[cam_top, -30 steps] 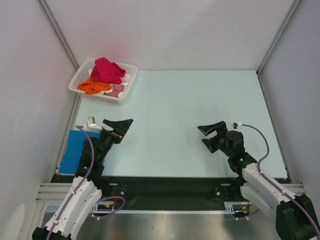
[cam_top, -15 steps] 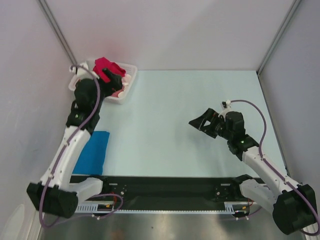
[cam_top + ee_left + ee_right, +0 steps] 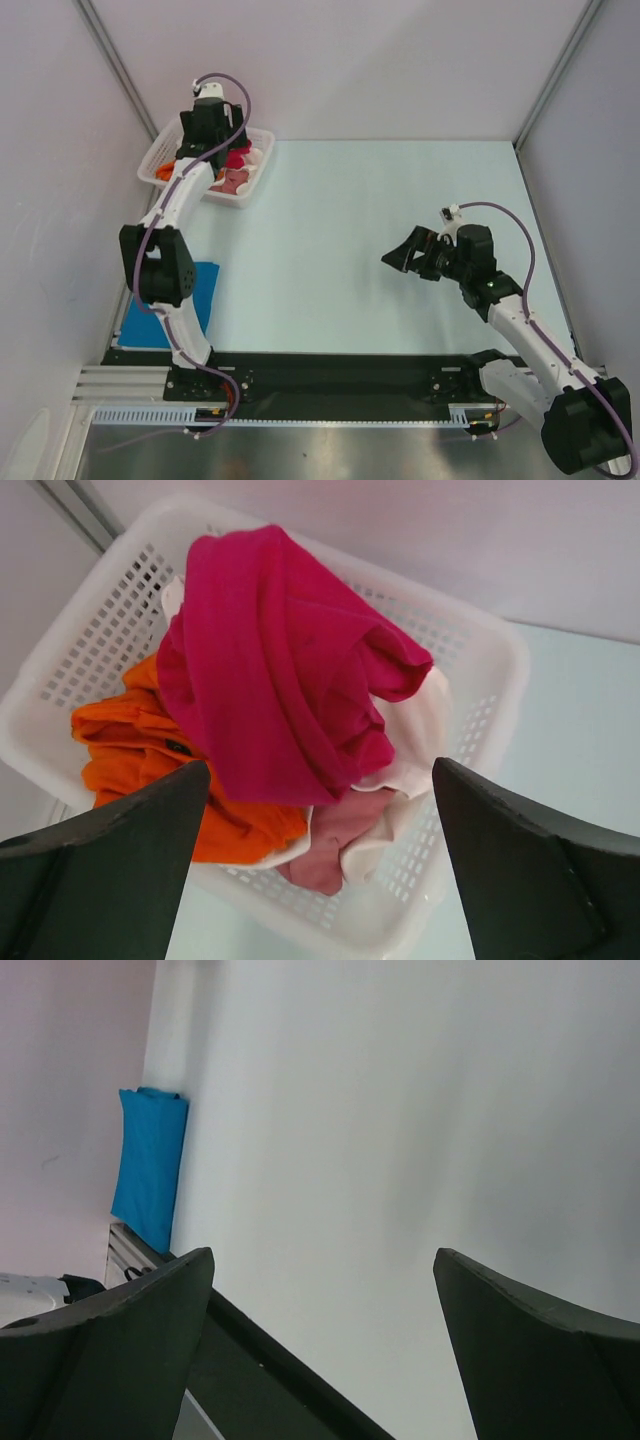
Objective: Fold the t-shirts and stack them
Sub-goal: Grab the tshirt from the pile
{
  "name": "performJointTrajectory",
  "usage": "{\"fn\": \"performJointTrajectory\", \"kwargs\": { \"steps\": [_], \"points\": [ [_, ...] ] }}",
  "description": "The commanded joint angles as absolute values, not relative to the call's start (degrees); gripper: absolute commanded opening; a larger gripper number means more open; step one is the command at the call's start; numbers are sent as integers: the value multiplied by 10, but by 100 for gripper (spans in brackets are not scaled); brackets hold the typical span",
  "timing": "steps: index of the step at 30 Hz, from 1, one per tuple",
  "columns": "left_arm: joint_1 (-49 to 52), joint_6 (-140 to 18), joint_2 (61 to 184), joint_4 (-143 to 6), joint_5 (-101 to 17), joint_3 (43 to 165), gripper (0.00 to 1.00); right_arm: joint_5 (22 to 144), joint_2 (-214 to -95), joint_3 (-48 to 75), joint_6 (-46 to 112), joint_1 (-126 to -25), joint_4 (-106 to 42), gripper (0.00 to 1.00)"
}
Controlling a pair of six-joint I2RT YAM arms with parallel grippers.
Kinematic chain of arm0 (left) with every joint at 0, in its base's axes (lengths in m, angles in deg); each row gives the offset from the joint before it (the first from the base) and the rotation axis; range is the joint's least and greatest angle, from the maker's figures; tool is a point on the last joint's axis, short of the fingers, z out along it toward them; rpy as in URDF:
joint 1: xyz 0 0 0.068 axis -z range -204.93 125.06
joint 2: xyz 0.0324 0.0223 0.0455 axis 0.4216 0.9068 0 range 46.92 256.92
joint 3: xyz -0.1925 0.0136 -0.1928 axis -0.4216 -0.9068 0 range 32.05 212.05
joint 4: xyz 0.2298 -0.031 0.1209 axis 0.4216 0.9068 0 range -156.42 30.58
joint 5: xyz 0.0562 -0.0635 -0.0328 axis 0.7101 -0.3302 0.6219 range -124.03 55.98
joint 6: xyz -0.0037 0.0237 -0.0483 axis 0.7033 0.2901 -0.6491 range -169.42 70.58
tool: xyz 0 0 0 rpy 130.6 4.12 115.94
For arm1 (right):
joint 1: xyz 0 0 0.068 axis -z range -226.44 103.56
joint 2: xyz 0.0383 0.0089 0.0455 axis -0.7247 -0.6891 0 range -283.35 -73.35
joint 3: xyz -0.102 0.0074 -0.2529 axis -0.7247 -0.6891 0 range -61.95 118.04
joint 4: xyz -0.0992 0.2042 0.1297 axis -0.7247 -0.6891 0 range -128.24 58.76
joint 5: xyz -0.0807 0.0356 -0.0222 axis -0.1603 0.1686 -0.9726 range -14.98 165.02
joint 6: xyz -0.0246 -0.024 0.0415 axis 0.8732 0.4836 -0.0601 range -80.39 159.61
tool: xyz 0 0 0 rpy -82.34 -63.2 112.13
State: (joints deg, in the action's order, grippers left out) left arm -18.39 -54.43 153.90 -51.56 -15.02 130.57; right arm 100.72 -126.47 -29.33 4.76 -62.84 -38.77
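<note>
- Left gripper point(image 3: 315, 780) hangs wide open over the red shirt point(image 3: 280, 660) — top of the heap in the basket point(image 3: 490, 650).
- Drop straight down and pinch one red fold only; the orange shirt point(image 3: 130, 750) and pink shirt point(image 3: 335, 840) beneath may snag.
- Lift above the rim before you swing out.
- Blue shirt point(image 3: 150, 1160) lies folded at the table point(image 3: 400, 1110) edge — right gripper point(image 3: 320, 1260) open, well apart.

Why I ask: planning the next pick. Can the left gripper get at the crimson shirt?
Probably yes: the left gripper hangs open above the crimson shirt, which tops the basket pile uncovered.
</note>
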Motion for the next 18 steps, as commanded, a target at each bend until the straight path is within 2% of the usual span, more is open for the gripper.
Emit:
{"fn": "performJointTrajectory", "kwargs": {
  "steps": [1, 5, 9, 11, 12, 13, 18],
  "points": [
    [-202, -556, 1594, -488, -137, 1373, 100, 1031, -1258, -300, 72, -609, -388, 99],
    [-208, -566, 1654, -480, -149, 1412, 99, 1059, -1254, -312, 73, -587, -393, 99],
    [-211, -564, 1663, -485, -171, 1449, 70, 1055, -1235, -317, 76, -578, -412, 99],
    [-210, -556, 1657, -491, -175, 1458, 37, 1054, -1226, -316, 74, -576, -417, 99],
    [-210, -555, 1649, -478, -177, 1482, 7, 1055, -1224, -315, 73, -576, -419, 99],
    [-210, -560, 1643, -470, -178, 1494, 0, 1057, -1220, -312, 67, -576, -421, 99],
    [-206, -629, 1530, -459, -258, 1498, 0, 1062, -1209, -299, 54, -576, -433, 98]
  ]
}}
